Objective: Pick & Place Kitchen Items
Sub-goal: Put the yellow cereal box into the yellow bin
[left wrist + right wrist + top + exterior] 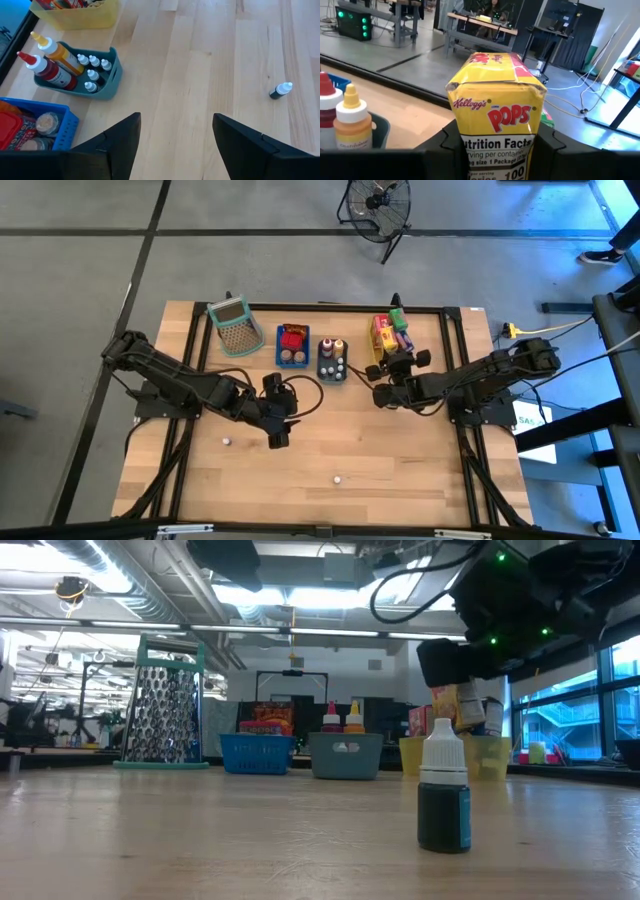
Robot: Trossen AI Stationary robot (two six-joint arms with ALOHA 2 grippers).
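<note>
Right gripper (496, 150) clamped on a yellow Kellogg's Pops carton (495, 112), raised clear of the table just near-side of the yellow tray (391, 333) at the far right. Left gripper (175, 145) empty, fingers (122, 142) apart, hovering over bare wood near the table's middle. Small white-capped bottle (280, 90) standing alone on the table (400, 460) toward the near side; another tiny one (228, 441) lying left of the left gripper. Grey tray (332, 360) with sauce bottles and blue tray (292, 346) with groceries along the far edge, grater (233, 326) farther left.
</note>
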